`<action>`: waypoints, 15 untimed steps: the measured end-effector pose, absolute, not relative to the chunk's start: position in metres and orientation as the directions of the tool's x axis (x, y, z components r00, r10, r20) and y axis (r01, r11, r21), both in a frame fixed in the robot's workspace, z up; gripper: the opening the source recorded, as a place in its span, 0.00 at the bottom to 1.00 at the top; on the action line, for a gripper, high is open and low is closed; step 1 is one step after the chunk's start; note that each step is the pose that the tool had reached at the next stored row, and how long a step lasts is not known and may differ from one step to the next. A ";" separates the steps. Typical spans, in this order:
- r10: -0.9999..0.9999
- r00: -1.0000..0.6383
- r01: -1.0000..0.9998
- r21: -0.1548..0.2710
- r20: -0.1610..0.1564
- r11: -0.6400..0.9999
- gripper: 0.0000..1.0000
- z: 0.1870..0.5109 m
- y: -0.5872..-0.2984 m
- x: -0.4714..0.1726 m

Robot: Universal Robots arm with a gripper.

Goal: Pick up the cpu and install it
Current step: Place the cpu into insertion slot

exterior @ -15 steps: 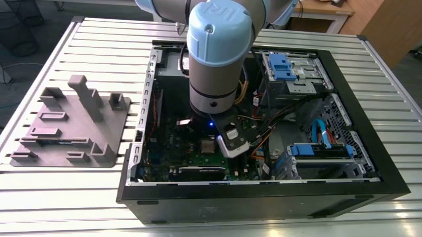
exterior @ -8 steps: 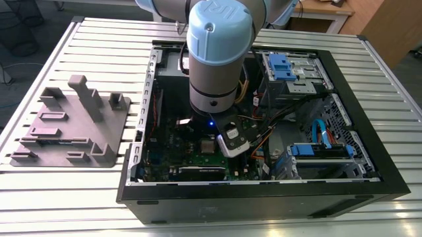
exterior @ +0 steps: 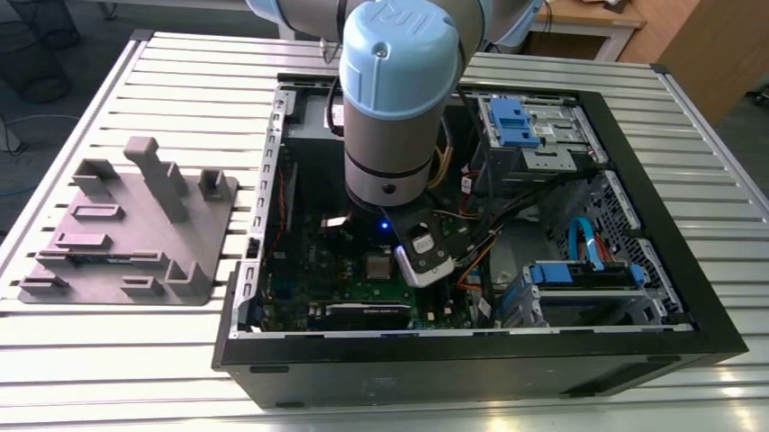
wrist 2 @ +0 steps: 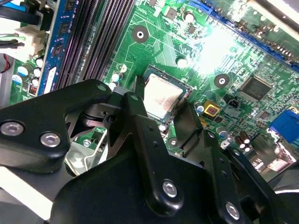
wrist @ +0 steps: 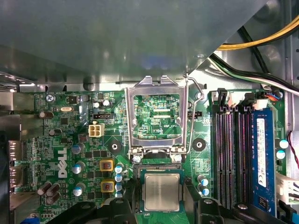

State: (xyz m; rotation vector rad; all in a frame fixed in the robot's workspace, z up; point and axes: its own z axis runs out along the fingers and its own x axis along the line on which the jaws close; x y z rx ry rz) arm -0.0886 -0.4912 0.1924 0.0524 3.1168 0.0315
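In the exterior view, we see the arm [exterior: 384, 99] reaching into the open computer case [exterior: 481, 346]. A grey tray [exterior: 121, 225] lies outside it, at the exterior view's left. In the first wrist view, the cpu [wrist: 161, 191] lies in the motherboard [wrist: 70, 116] socket, just beside the swung-open socket frame [wrist: 156, 116]. In the second wrist view, the gripper [wrist 2: 161, 105] sits over the cpu. It does not clamp the cpu yet.

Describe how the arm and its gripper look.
The arm is a silver-grey cylinder with glossy light-blue caps and a small blue light near the wrist. The gripper is matte black, built of jointed bars with silver screw heads.
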 end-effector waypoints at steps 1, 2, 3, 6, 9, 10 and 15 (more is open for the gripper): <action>0.034 -0.999 0.033 0.021 -0.024 0.999 0.52 0.192 -0.491 -0.089; 0.034 -0.999 0.033 0.021 -0.024 0.999 0.52 0.192 -0.491 -0.089; 0.034 -0.999 0.033 0.021 -0.024 0.999 0.52 0.192 -0.491 -0.089; 0.034 -0.999 0.033 0.020 -0.024 0.999 0.52 0.192 -0.491 -0.089; 0.034 -0.999 0.033 0.020 -0.024 0.999 0.44 0.192 -0.491 -0.089; 0.034 -0.999 0.033 0.020 -0.024 0.999 0.44 0.192 -0.491 -0.089; 0.034 -0.999 0.033 0.020 -0.024 0.999 0.44 0.192 -0.491 -0.089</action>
